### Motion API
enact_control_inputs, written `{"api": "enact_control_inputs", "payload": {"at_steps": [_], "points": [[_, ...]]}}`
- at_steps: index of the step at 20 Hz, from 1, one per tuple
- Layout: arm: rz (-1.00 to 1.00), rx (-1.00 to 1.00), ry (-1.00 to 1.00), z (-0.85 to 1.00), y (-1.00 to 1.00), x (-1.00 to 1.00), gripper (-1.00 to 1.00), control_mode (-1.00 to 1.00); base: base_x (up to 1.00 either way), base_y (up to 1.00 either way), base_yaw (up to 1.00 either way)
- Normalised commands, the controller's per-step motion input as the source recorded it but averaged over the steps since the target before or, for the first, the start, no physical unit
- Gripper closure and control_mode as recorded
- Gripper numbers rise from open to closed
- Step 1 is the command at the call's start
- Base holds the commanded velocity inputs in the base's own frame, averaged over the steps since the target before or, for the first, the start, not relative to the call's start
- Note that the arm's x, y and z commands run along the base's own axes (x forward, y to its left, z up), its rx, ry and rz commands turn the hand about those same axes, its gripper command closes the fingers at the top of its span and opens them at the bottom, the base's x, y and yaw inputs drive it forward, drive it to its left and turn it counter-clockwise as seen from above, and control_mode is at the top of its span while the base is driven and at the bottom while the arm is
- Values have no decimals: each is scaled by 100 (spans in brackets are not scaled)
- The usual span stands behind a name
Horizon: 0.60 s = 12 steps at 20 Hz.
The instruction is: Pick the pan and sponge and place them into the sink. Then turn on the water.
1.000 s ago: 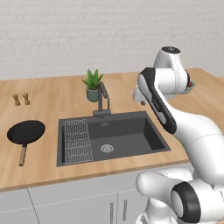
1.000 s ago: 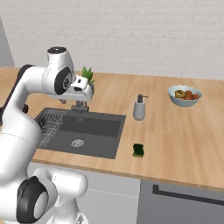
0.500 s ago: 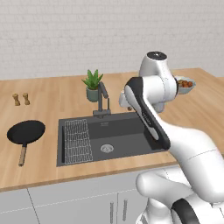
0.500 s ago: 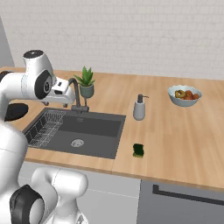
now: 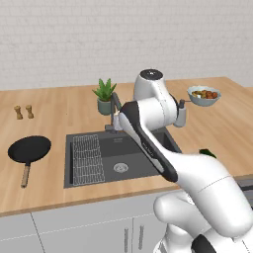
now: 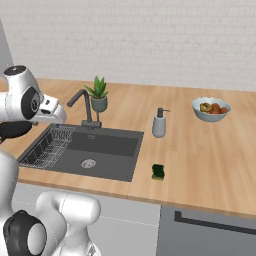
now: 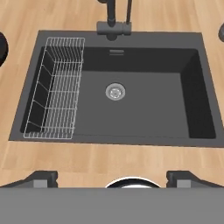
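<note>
The black pan with its wooden handle lies on the counter left of the sink; a sliver of its rim shows at the edge of the hand view. On the counter right of the sink lies the small dark green sponge, partly behind my arm in the left base view. My gripper hangs high over the sink's front edge, looking straight down, open with nothing between its fingers. No water runs from the tap.
A wire rack fills the basin's left side, with the steel drain in the middle. Behind the sink stands a potted plant. A soap dispenser and fruit bowl are to the right, two shakers far left.
My arm has swung left, from over the sink's right side near the soap dispenser to above the middle of the basin. Pan and sponge have not moved.
</note>
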Motion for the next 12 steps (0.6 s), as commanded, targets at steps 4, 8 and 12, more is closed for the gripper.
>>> {"api": "enact_control_inputs", "payload": {"at_steps": [4, 8, 12], "points": [[0, 0, 3, -30, 61, 0, -100, -100, 0, 0, 0], [0, 0, 4, -34, 64, 0, -100, -100, 0, 0, 0], [0, 0, 7, -34, 66, 0, -100, -100, 0, 0, 0]]}}
